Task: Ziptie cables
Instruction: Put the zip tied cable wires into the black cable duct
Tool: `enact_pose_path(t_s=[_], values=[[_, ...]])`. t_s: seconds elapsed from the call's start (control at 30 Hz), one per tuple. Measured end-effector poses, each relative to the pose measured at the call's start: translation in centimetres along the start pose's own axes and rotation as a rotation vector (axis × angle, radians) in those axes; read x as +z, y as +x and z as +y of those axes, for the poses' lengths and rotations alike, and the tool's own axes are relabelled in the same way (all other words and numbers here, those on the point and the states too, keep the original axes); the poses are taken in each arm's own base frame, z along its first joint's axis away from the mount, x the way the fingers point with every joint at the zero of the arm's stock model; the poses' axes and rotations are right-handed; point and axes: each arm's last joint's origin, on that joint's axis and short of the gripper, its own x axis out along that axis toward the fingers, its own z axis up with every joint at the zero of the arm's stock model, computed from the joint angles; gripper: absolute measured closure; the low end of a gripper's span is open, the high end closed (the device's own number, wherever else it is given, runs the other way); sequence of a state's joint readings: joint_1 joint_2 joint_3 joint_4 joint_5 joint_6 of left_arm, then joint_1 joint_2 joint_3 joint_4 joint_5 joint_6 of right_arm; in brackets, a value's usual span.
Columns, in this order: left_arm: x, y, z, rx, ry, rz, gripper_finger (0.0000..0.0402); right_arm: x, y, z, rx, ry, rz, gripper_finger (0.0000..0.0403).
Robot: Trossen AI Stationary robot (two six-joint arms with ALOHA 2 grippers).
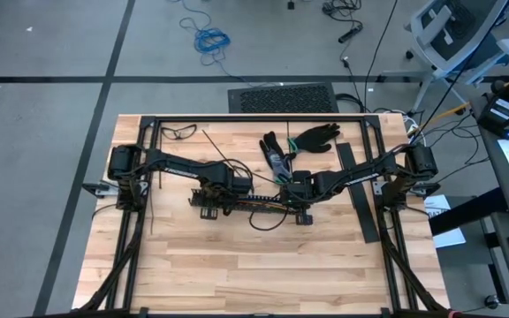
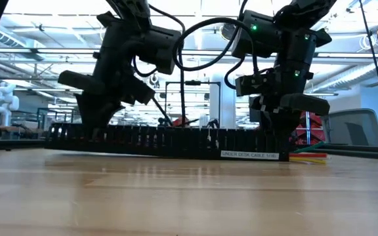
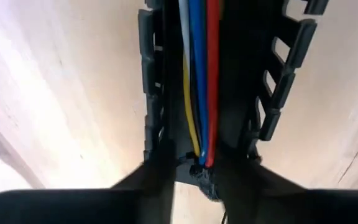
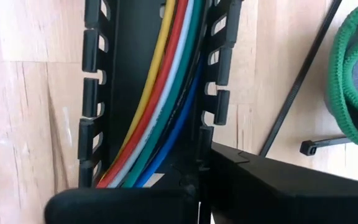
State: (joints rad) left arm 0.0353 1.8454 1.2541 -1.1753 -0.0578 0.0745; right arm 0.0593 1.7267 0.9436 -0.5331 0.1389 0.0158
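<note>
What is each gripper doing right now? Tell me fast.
Left gripper: down in the slotted rail at the cables; partly open; whether it is closing cannot be told.
Right gripper: shut, at the rail's other end; whether it holds anything cannot be told.

Wooden table (image 1: 237,265) carries a slotted rail (image 2: 169,141), gloves (image 1: 312,137), and zipties (image 4: 297,93).

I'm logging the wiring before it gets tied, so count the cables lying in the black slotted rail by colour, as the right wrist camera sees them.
yellow cable: 1
red cable: 1
white cable: 1
green cable: 1
black cable: 1
blue cable: 1
Total: 6
</note>
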Motion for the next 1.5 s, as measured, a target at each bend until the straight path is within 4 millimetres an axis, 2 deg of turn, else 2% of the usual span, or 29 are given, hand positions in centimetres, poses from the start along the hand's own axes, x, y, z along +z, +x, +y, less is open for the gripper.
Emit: enact_pose_path(t_s=[0.13, 0.23, 0.47, 0.57, 0.87, 1.03, 1.27, 1.5], values=[[-0.1, 0.0, 0.0, -0.002, -0.004, 0.005, 0.0371, 0.1, 0.0, 0.0, 0.001, 0.001, -0.006, 0.0403], [-0.1, -0.2, 0.0, -0.003, 0.02, 0.017, 0.0396, 0.1, 0.0, 0.0, 0.002, 0.002, -0.013, 0.0403], [-0.5, -2.4, 0.1, 0.007, 0.059, -0.051, 0.0359, 0.1, 0.0, 0.0, 0.004, 0.001, -0.008, 0.0403], [0.4, -3.6, 0.5, 0.02, 0.049, -0.185, 0.0338, 0.8, 0.0, 0.0, 0.012, 0.008, -0.065, 0.0403], [0.2, -4.7, 0.6, -0.005, 0.046, -0.224, 0.0266, 0.8, 0.0, 0.1, 0.016, 0.02, -0.08, 0.0403], [0.2, -7.2, 1.3, 0.014, 0.024, -0.362, 0.0251, 0.7, 0.0, 0.0, 0.011, 0.012, -0.071, 0.0403], [-2.1, -12.5, 2.2, 0.074, -0.058, -0.684, 0.0251, 0.6, 0.0, 0.0, 0.009, 0.013, -0.062, 0.0403], [-5.3, -15.7, 2.4, 0.139, -0.175, -0.843, 0.0251, 0.2, -0.4, 0.0, 0.008, 0.018, -0.03, 0.0371]])
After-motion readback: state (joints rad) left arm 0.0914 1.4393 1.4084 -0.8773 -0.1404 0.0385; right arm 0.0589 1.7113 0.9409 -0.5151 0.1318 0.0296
